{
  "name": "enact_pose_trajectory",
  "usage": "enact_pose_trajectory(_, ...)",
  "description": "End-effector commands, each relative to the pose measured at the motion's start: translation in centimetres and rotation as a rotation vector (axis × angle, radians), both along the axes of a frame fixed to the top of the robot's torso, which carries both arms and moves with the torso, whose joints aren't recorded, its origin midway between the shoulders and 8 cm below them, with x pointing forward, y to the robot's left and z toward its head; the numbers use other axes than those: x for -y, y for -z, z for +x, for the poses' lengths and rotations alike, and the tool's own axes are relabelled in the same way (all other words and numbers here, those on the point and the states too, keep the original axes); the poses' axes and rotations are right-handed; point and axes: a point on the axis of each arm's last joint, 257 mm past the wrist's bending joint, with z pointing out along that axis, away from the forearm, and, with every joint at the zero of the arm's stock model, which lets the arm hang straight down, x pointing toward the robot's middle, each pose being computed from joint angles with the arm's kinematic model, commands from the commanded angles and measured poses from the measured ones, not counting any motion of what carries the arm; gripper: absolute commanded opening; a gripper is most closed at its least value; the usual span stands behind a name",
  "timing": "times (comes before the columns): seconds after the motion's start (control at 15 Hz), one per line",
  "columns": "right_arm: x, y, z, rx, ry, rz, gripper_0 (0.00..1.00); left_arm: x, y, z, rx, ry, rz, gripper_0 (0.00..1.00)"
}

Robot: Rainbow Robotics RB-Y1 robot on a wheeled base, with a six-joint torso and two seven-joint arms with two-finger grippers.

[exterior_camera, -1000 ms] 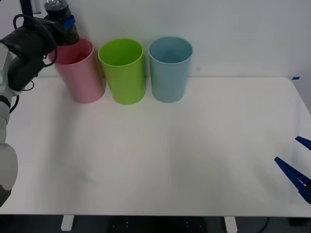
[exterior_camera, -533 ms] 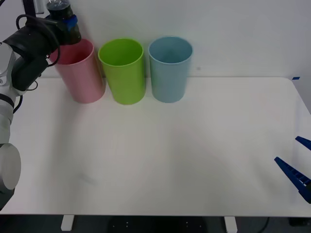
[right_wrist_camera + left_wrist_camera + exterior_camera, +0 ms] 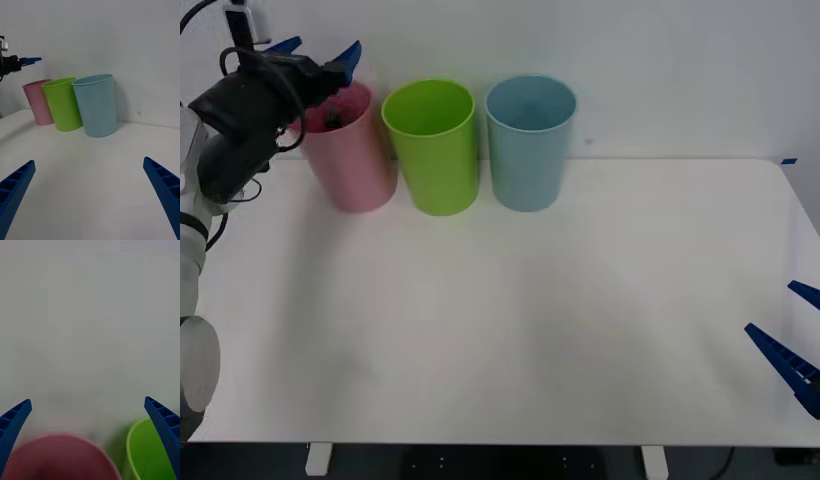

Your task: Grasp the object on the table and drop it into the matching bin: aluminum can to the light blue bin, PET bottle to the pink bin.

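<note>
Above the pink bin (image 3: 348, 150), released left pincer (image 3: 315, 50); bottle (image 3: 332, 119) inside, front view.

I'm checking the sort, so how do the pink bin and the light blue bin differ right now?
The pink bin stands at the left end of the row; the light blue bin stands at the right end, with a lime green bin between them. The open left tool hovers over the pink bin, none over the blue. Something dark shows inside the pink bin; the blue looks empty. Both stand upright, alike in shape.
</note>
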Motion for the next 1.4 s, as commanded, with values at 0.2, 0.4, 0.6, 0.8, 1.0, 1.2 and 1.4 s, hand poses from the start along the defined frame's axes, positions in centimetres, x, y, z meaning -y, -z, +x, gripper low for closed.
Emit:
enact_pose_trajectory(0.2, 0.0, 0.0, 0.0, 0.0, 0.0, 0.0, 1.0, -1.1, 1.8, -5.0, 0.044, 0.045, -0.061, 1.0)
enact_pose_trajectory(0.4, 0.0, 0.0, 0.0, 0.0, 0.0, 0.0, 1.0, -2.6, 3.2, -8.8, 0.055, 0.059, -0.084, 1.0)
enact_pose_trajectory(0.6, 0.0, 0.0, 0.0, 0.0, 0.0, 0.0, 1.0, -3.8, 4.8, -12.4, 0.049, 0.075, -0.097, 1.0)
enact_pose_trajectory(0.8, 0.0, 0.0, 0.0, 0.0, 0.0, 0.0, 1.0, -4.5, 6.4, -16.0, 0.037, 0.119, -0.09, 1.0)
enact_pose_trajectory(1.0, 0.0, 0.0, 0.0, 0.0, 0.0, 0.0, 1.0, -4.8, 8.4, -19.3, 0.015, 0.181, -0.069, 1.0)
enact_pose_trajectory(1.2, 0.0, 0.0, 0.0, 0.0, 0.0, 0.0, 1.0, -5.6, 10.4, -22.4, -0.008, 0.231, -0.003, 1.0)
enact_pose_trajectory(1.4, 0.0, 0.0, 0.0, 0.0, 0.0, 0.0, 1.0, -6.8, 12.2, -24.9, -0.007, 0.234, 0.088, 1.0)
